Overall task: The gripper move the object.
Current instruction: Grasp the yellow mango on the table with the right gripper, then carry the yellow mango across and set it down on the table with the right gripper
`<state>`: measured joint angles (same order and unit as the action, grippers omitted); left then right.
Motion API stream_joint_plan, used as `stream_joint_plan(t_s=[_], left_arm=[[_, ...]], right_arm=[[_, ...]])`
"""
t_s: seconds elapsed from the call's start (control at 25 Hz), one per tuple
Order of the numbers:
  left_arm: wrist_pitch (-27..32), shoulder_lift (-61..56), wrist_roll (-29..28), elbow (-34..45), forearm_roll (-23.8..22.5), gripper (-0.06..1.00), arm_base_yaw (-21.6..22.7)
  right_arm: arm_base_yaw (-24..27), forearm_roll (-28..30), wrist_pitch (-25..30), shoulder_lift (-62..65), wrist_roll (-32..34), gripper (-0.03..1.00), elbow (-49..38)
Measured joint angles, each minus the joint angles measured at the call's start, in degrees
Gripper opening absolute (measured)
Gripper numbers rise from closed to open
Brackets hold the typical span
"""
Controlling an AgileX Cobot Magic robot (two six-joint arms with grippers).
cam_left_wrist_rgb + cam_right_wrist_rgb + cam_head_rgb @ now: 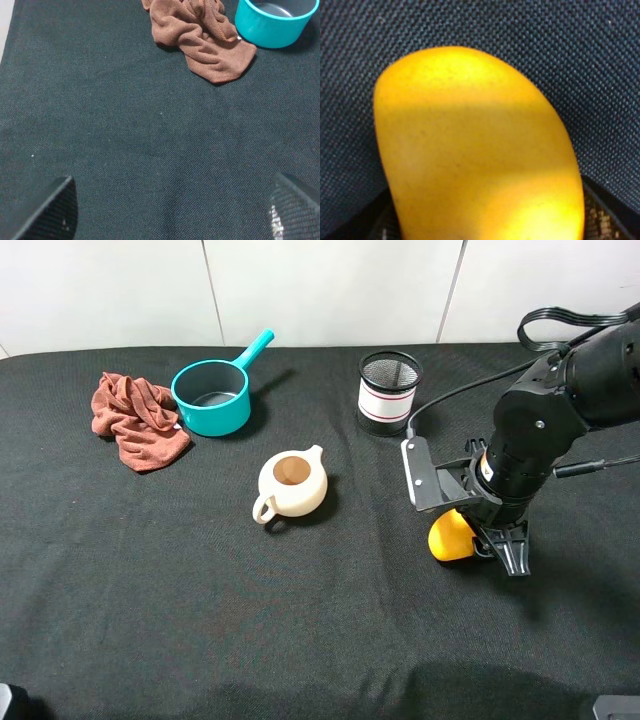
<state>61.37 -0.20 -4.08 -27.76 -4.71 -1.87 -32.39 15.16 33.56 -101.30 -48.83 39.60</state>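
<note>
The yellow-orange mango (450, 535) lies on the black cloth, right of the middle. My right gripper (482, 546) is down over it with its fingers on either side of it. In the right wrist view the mango (475, 150) fills the picture, and the black fingertips (607, 215) show only at the bottom corners, against its two sides, the jaws closed on it. My left gripper (170, 210) is open and empty over bare cloth at the near left, far from the mango.
A cream teapot (291, 484) stands in the middle. A teal saucepan (212, 397) and a crumpled brown cloth (135, 420) are at the back left, also in the left wrist view (205, 40). A mesh pen cup (389, 392) stands behind the right arm.
</note>
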Motion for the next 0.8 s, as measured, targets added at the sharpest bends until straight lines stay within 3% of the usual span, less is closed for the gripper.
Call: stream_joint_plan(t_s=[0.56, 0.8], left_arm=[[0.0, 0.0, 0.0, 0.0, 0.0, 0.76, 0.0], [0.0, 0.0, 0.0, 0.0, 0.0, 0.76, 0.0]], right_arm=[[0.0, -1.4, 1.37, 2.18, 0.41, 0.47, 0.13], [0.0, -3.02, 3.18, 3.69, 8.56, 0.47, 2.55]])
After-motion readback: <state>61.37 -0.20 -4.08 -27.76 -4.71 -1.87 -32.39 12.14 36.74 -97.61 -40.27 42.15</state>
